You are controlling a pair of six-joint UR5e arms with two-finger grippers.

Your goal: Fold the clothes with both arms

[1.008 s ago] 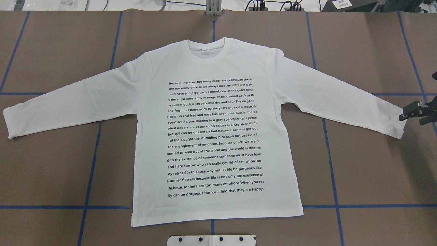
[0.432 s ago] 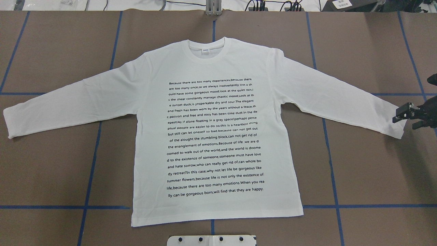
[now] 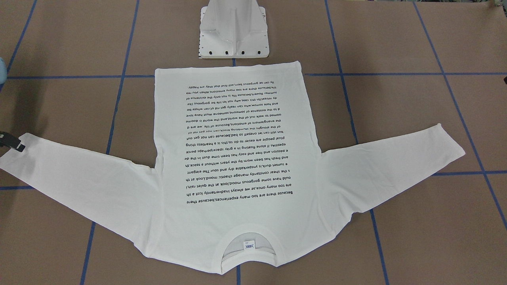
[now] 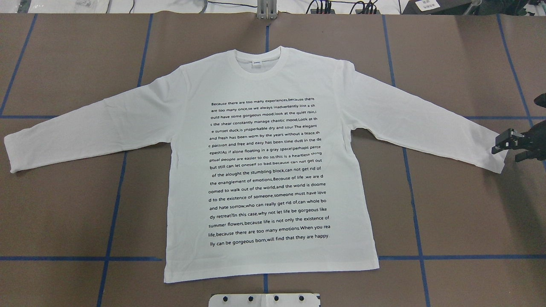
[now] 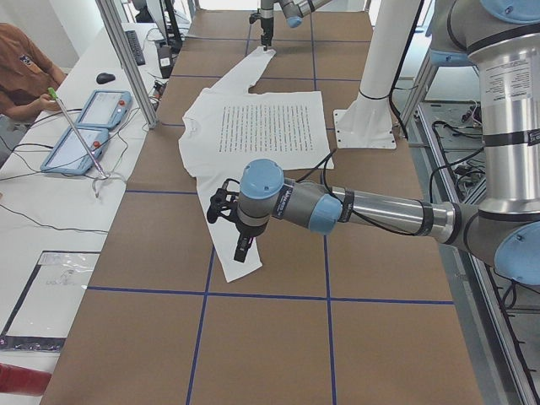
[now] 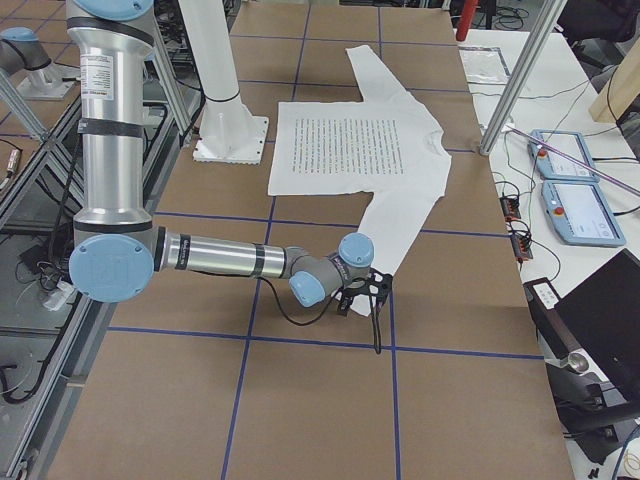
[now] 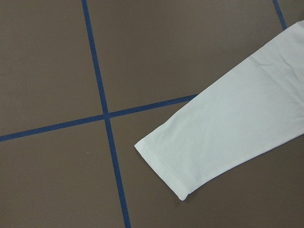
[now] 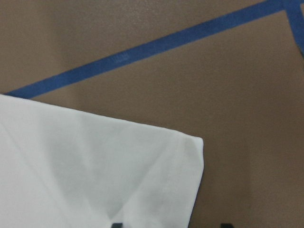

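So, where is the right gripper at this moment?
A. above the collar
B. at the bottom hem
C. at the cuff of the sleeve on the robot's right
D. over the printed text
C: the overhead view shows the right gripper at the cuff of the T-shirt sleeve on the robot's right, far from the other places.

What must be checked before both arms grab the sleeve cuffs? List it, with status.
1. T-shirt spread flat, print up: ok.
2. Right gripper at the right cuff: ok.
3. Right fingers apart, one over the cuff's corner, one past its edge: ok.
4. Left cuff lies flat: ok.
5. Left gripper lowered to its cuff: not ok, the wrist view sees the cuff from well above.
6. Left gripper open: cannot tell.
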